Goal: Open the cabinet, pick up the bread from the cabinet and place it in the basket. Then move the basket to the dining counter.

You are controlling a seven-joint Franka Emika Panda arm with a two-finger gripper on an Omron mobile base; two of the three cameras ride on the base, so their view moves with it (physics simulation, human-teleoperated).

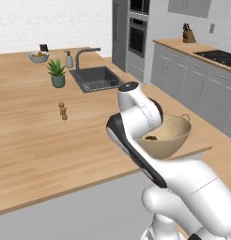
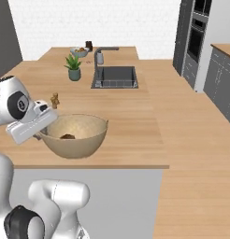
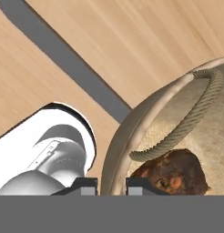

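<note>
end effector (image 3: 110, 184) pinching basket (image 3: 127, 132) rim

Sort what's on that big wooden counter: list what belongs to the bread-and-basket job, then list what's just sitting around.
Job:
- basket, at the near edge of the dining counter
- bread, inside the basket
- gripper, shut on the basket's rim

Lying about:
- potted plant
- fruit bowl
- soap bottle
- small brown shaker
- sink and tap
</note>
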